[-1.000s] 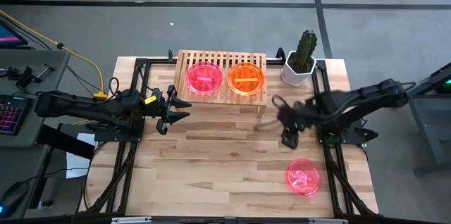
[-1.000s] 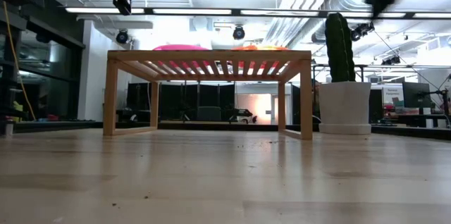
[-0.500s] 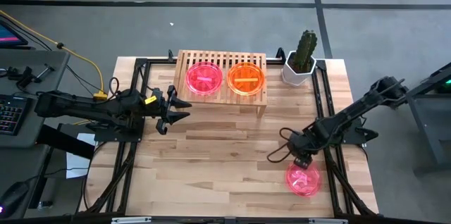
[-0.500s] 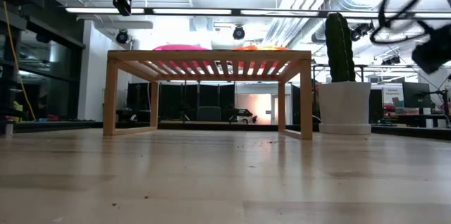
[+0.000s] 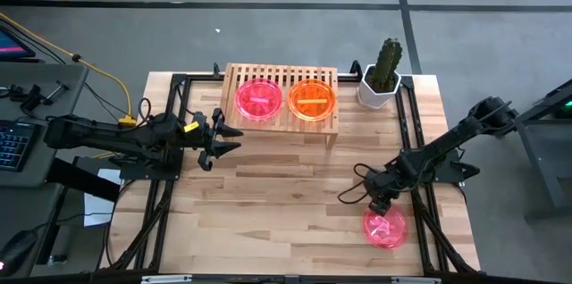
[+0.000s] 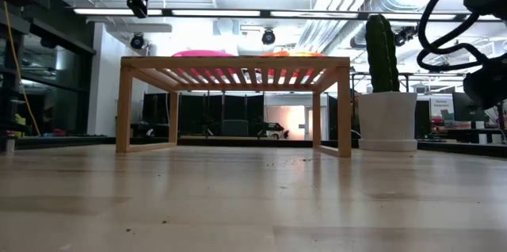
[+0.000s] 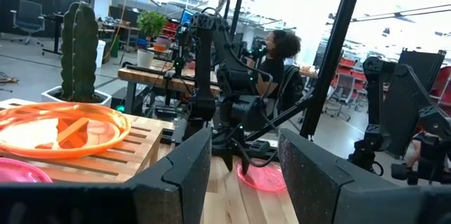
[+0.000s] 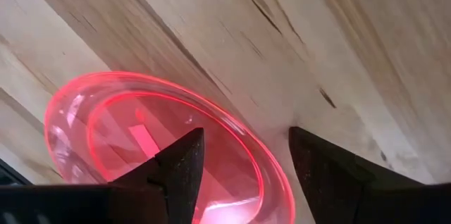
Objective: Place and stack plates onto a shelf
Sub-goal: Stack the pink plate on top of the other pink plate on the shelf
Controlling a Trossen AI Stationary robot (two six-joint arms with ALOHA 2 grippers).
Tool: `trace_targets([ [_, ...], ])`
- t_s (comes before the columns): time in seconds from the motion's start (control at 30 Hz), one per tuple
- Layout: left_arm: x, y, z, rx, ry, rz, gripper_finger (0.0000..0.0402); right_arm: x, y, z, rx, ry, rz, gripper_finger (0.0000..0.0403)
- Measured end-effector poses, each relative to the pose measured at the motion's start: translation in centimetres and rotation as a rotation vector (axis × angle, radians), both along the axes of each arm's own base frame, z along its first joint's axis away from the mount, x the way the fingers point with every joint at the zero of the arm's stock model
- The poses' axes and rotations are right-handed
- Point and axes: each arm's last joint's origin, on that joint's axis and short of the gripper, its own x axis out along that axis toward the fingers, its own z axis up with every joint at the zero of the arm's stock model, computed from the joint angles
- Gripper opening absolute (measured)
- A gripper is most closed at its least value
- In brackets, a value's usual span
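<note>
The right tool (image 5: 379, 202) sits low over the right-front part of the butcher-block wooden tabletop (image 5: 268, 204), its two dark fingers (image 8: 176, 171) spread apart. Directly ahead of those fingers lies a small round translucent neon pink plastic plate (image 5: 384, 226) with squiggle marks, flat on the tabletop. In the right wrist view this pink plate (image 8: 162, 146) has its near rim between the spread fingers; whether the fingers touch the rim cannot be told. In the high view the tool is at the plate's rear edge, on the side facing the shelf.

The low light-wood slatted shelf (image 5: 234, 77) stands at the rear centre of the tabletop. On its top lie a second neon pink plate (image 5: 259, 99) on the left and a translucent orange plate (image 5: 312, 99) on the right, just beside each other.

The left tool (image 5: 223, 138) is held above the tabletop just to the left front of the shelf, fingers spread.

A green cactus in a white pot (image 5: 382, 74) stands just right of the shelf.
</note>
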Motion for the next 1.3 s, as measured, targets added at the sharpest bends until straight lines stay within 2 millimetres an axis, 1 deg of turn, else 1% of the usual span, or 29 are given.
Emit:
trace_targets([
  [0.1, 0.0, 0.0, 0.0, 0.0, 0.0, 0.0, 0.0156, -0.1, 0.2, -0.1, 0.0, -0.004, 0.017, 0.02],
  [0.2, 0.0, 0.0, 0.0, 0.0, 0.001, 0.0, 0.0156, -0.2, 0.3, -0.1, -0.001, -0.013, 0.047, 0.0165],
  [0.3, 0.0, 0.0, 0.0, 0.0, 0.001, 0.0, 0.0156, -0.4, 0.3, -0.2, 0.008, -0.006, 0.069, 0.0101],
  [0.37, 0.0, 0.0, 0.0, 0.0, 0.001, 0.0, 0.0156, -0.4, 0.4, -0.2, 0.017, -0.008, 0.089, 0.0044],
  [0.4, 0.0, 0.0, 0.0, 0.0, 0.001, 0.0, 0.0156, -0.4, 0.4, -0.2, 0.024, -0.011, 0.101, 0.0023],
  [0.43, 0.0, 0.0, 0.0, 0.001, 0.001, 0.0, 0.0156, -0.3, 0.5, -0.2, 0.037, -0.011, 0.107, 0.0012],
  [0.57, 0.0, 0.0, 0.0, 0.001, 0.001, 0.0, 0.0156, 0.0, 0.5, -0.1, 0.082, -0.025, 0.101, 0.0018],
  [0.63, 0.0, 0.0, 0.0, 0.001, 0.001, 0.0, 0.0156, 0.3, 0.5, 0.2, 0.11, -0.068, 0.095, 0.0006],
  [0.73, 0.0, 0.0, 0.0, 0.01, -0.001, 0.002, 0.0156, 1.1, 0.4, 1.0, 0.155, -0.173, 0.076, 0.0005],
  [0.9, 0.0, 0.0, 0.0, 0.011, -0.002, 0.003, 0.0156, 2.6, -0.2, 2.8, 0.203, -0.407, 0.006, 0.0001],
  [1.13, 0.0, 0.0, 0.0, 0.011, -0.003, 0.005, 0.0156, 5.3, -0.9, 4.9, 0.193, -0.787, -0.006, 0.0],
  [1.23, 0.0, 0.0, 0.0, 0.01, -0.003, 0.009, 0.0156, 6.7, -1.5, 5.9, 0.176, -0.97, -0.007, 0.0],
  [1.3, 0.0, 0.1, 0.0, 0.008, -0.004, 0.025, 0.0156, 7.7, -2.4, 6.8, 0.136, -1.091, -0.01, 0.0],
])
